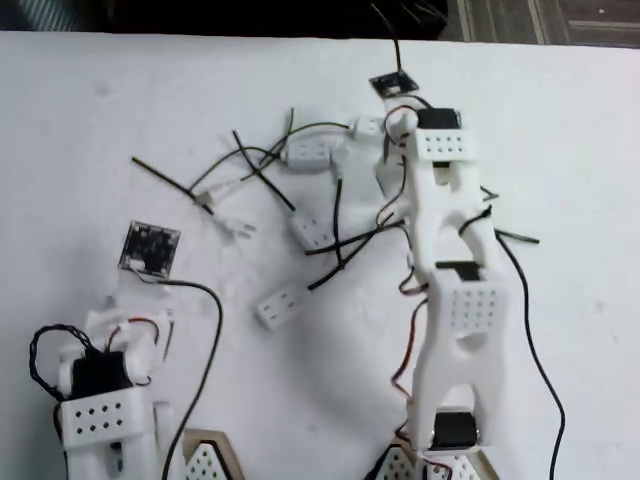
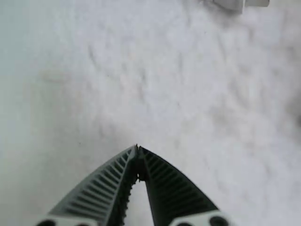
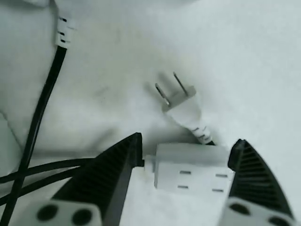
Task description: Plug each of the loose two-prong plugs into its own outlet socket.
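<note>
Right hand point(image 3: 188, 140), released wide, is straddling a white rectangular plastic outlet block point(image 3: 190, 174) with a white two-prong plug point(image 3: 181, 101) lying just beside it on the white bench point(image 3: 244, 56); left hand point(image 2: 138, 148) is hovering clenched, empty.

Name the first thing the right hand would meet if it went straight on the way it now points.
The white outlet socket, which lies inside the open right hand. Just beyond it lies a loose two-prong plug, though depth is hard to judge.
</note>
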